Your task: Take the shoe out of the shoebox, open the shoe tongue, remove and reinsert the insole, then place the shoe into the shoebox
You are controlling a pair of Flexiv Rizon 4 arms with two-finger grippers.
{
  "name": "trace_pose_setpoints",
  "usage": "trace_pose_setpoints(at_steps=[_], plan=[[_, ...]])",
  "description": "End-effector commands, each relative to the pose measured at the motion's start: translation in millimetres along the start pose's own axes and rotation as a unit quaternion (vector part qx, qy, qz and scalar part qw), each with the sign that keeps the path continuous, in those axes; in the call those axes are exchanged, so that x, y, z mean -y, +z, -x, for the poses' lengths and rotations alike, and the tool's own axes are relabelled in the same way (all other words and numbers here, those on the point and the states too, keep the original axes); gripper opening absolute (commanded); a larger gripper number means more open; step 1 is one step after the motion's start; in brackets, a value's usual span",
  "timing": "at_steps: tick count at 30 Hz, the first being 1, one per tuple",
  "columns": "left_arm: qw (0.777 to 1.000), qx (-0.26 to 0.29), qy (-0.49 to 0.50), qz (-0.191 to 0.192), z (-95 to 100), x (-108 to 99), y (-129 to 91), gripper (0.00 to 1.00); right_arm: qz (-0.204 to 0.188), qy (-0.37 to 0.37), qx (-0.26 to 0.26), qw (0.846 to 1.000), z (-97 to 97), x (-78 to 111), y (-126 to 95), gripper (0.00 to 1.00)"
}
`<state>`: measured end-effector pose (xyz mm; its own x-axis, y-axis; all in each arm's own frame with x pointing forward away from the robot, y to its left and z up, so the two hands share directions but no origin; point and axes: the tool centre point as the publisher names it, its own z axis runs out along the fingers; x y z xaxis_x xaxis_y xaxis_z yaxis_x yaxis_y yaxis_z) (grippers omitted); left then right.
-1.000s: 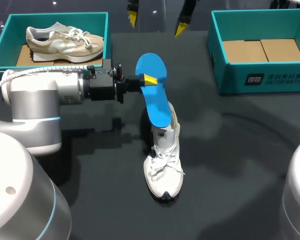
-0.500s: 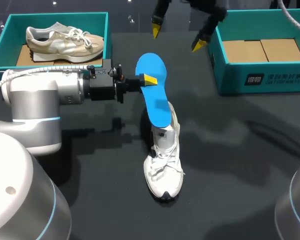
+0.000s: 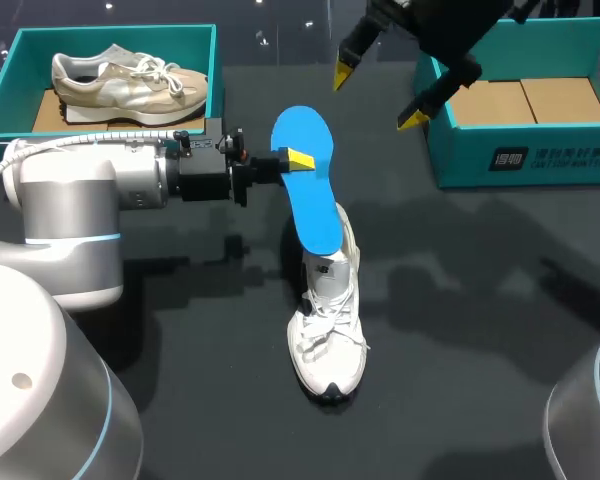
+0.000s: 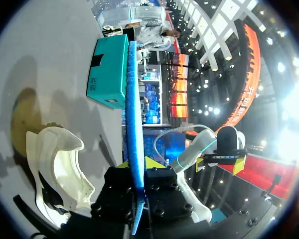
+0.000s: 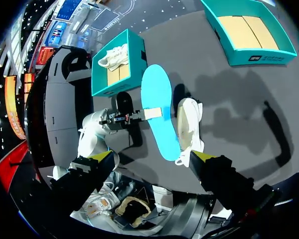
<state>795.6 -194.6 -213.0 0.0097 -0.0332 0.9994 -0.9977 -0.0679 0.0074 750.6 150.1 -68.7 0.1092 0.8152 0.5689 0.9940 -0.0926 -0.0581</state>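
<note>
The left gripper point(image 3: 298, 160) pinches the blue insole point(image 3: 310, 200) by one edge. The insole's lower end is in the air above the white sneaker point(image 3: 328, 335), which lies just below this gripper on the dark surface point(image 3: 480, 300). The right gripper point(image 3: 377, 97) hangs spread wide, well apart, beside the empty teal shoebox point(image 3: 525, 165). The insole looks thin, smooth and bendy, so I judge it should go in at a shallow angle, toe first, with the other gripper holding the soft, loosely laced upper open.

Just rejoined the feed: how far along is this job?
Done: white shoe out on the table. In hand: left gripper shut on the blue insole, lower end in the air above the shoe; right gripper open. Left: reseat insole, return shoe to empty shoebox.
</note>
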Motion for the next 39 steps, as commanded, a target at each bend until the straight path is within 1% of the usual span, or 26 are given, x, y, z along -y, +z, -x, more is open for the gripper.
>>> trace_pose_setpoints(at_steps=[1,5,11,17,23,29,39], plan=[[1.0,0.0,0.0,-0.001,0.8,0,1,0.0,0.005,0.001,-0.199,0.98,11.1,0.3,9,1.0],[1.0,0.0,0.0,-0.001,0.8,0,1,0.0,0.003,0.003,-0.225,0.974,16.2,0.5,16,1.0],[1.0,0.0,0.0,-0.001,0.8,0,1,0.0,0.005,0.007,-0.248,0.969,23.4,-0.9,23,1.0],[1.0,0.0,0.0,-0.001,0.8,0,1,0.0,-0.001,0.01,-0.268,0.963,29.9,-4.3,30,1.0],[1.0,0.0,0.0,-0.001,0.8,0,1,0.0,-0.003,0.011,-0.298,0.955,38.3,-4.2,43,1.0],[1.0,0.0,0.0,-0.001,0.8,0,1,0.0,-0.007,0.013,-0.311,0.95,44.3,-3.7,53,1.0],[1.0,0.0,0.0,-0.001,0.8,0,1,0.0,-0.007,0.011,-0.323,0.946,47.8,-4.5,61,1.0]])
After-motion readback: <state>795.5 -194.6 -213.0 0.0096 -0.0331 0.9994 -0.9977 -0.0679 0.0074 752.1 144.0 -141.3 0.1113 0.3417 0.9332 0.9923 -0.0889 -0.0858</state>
